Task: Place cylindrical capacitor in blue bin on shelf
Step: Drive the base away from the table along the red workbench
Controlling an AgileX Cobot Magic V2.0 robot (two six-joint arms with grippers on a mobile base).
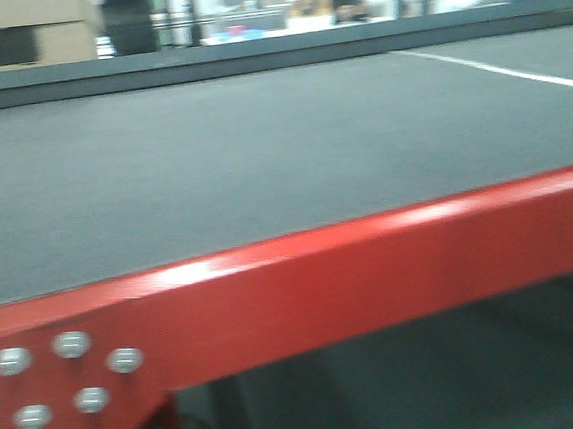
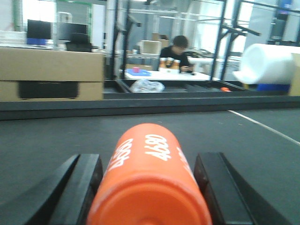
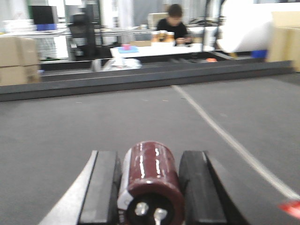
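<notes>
1. The right claw pinches the capacitor, a maroon can lying between its black fingers with its metal end studs facing the camera.
2. The left claw pinches an orange cylinder printed 4680.
3. Both sit low over the dark felt table. A white line runs from 5 o'clock of the right claw toward 12.
4. At 12 o'clock is the table's raised far edge, with a seated person beyond. Cardboard boxes are at 10 and a white roll at 2.
5. A red frame edges the table's near side.

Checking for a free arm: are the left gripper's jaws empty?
No, an orange cylinder printed 4680 sits in the left gripper, between its black jaws.
</notes>
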